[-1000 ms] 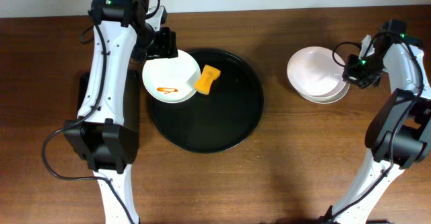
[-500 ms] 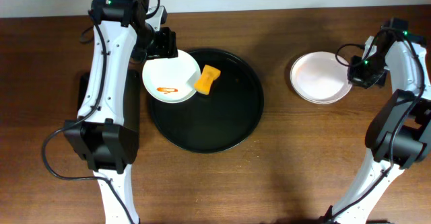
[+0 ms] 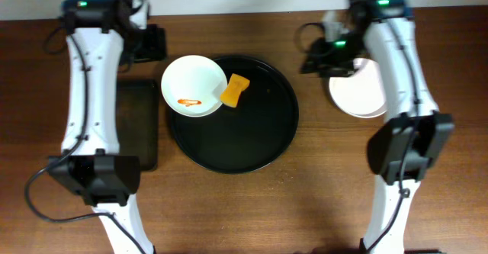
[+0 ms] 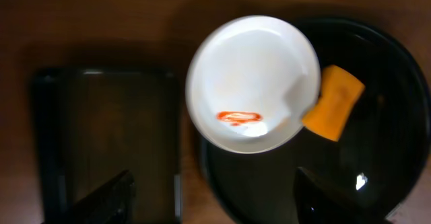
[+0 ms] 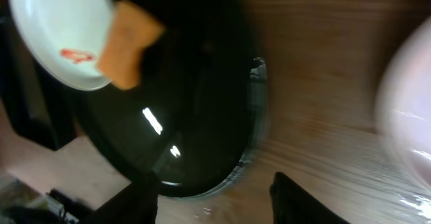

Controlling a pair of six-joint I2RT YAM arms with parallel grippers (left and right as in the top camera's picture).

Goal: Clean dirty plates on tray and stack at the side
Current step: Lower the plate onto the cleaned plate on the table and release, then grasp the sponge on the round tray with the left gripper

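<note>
Wiping is judged pending: a smeared plate [image 3: 191,85] lies at the left rim of the tray [image 3: 244,139], sponge [image 3: 235,90] touching. With left end effector [image 4: 215,194] and right end effector [image 5: 214,196] wide, empty, the sponge must be grasped.

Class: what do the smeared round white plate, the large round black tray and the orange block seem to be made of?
Round white plate: likely glazed ceramic or melamine; smooth, glossy sheen.
Large round black tray: probably glossy plastic; sharp light glints.
Orange block: likely foam sponge; matte, soft-edged.
</note>
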